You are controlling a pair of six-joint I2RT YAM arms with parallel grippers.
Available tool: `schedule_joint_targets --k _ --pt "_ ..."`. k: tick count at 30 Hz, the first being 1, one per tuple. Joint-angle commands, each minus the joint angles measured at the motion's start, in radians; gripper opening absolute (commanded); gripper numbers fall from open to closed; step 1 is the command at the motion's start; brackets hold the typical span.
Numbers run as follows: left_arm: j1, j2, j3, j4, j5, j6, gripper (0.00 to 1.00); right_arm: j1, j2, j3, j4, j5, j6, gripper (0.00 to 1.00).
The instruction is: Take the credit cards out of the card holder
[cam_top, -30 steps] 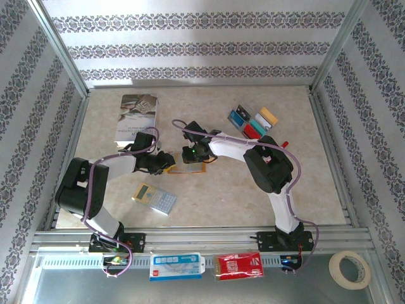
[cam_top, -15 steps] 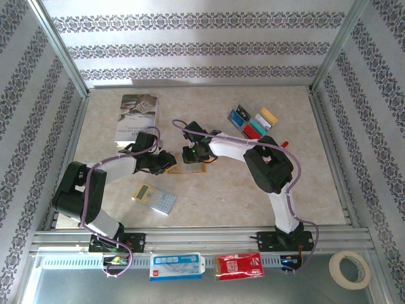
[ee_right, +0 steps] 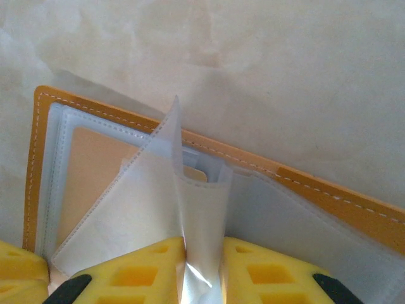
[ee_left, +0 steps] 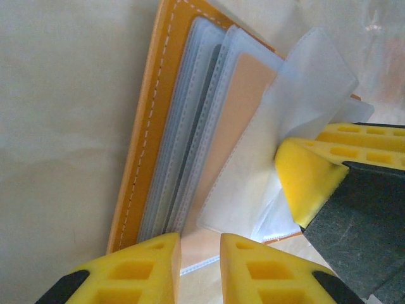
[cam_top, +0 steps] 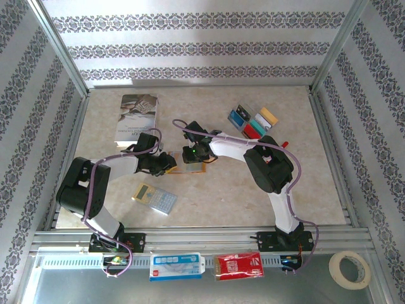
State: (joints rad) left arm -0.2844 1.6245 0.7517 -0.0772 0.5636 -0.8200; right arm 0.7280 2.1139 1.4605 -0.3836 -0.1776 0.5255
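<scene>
From above, the card holder [cam_top: 196, 168] lay mostly hidden under the ends of the arms [cam_top: 234, 147], and the credit cards [cam_top: 252, 120] farther back were too small to read. At the right wrist, the plastic sleeve [ee_right: 190, 190] ran down between the fingers of the right pincer [ee_right: 202, 253] and off the bottom edge. Whether the left pincer [ee_left: 200, 253] gripped the holder's edge could not be told.

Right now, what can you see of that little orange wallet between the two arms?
The card holder lies open and flat on the beige table. Its cover looks like orange-tan leather with pale stitching along the edge. Inside is a stack of clear plastic sleeves, with a tan panel showing through. The right arm's jaws stand part open around one sleeve, which is raised off the stack. The left arm's jaws stand at the holder's edge; whether they grip it is unclear.
</scene>
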Motion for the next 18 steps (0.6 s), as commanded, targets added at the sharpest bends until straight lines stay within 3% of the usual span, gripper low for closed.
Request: schedule_joint_targets --k 1,18 --pt "-0.016 0.031 0.032 0.031 0.024 -0.01 0.25 -0.012 0.006 -0.034 -0.02 0.001 0.008 0.25" --pt "-0.026 0.05 0.082 0.011 -0.006 0.002 0.21 -0.015 -0.001 -0.048 -0.001 -0.012 0.016 0.22"
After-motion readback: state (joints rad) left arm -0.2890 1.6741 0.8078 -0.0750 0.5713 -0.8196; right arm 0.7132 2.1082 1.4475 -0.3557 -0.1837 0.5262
